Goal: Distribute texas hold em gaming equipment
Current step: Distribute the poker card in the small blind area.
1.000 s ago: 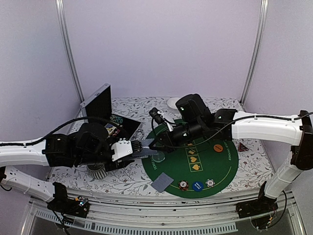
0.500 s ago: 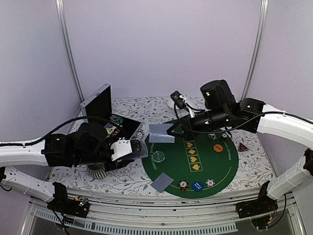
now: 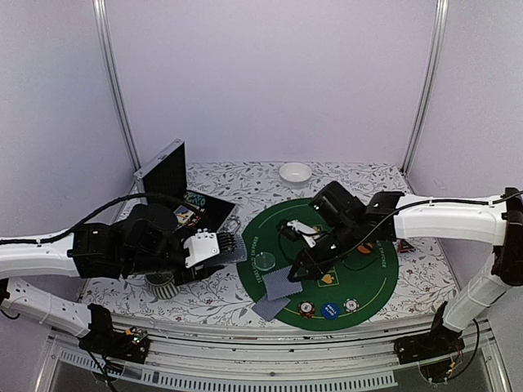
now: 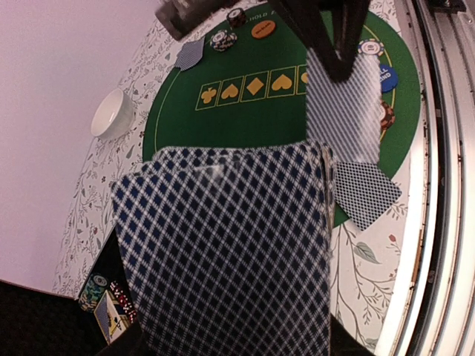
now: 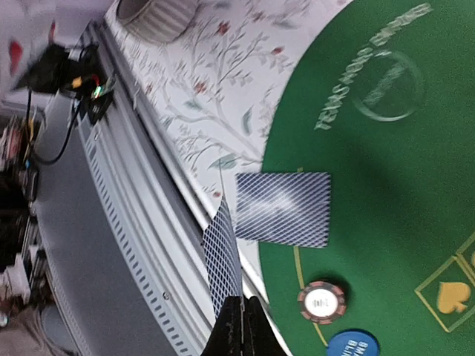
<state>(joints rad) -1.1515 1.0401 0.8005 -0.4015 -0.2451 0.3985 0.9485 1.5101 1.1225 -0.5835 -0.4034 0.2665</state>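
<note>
Playing-card stack (image 4: pixel 223 252) with grey-blue backs clamped between the left fingers (image 3: pixel 228 243), hanging over the floral desk (image 3: pixel 211 299) just left of the green mat (image 3: pixel 359 282). Next along, flat card (image 3: pixel 268 308) lying face down across the mat's near-left edge. Then a single card (image 5: pixel 223 252), tilted, close over the flat one, pinched tight by the right fingers (image 5: pixel 232 332). Further right along the near rim: reddish-brown chip (image 3: pixel 306 309), blue chip (image 3: pixel 330 310), white chip (image 3: pixel 351 305)
</note>
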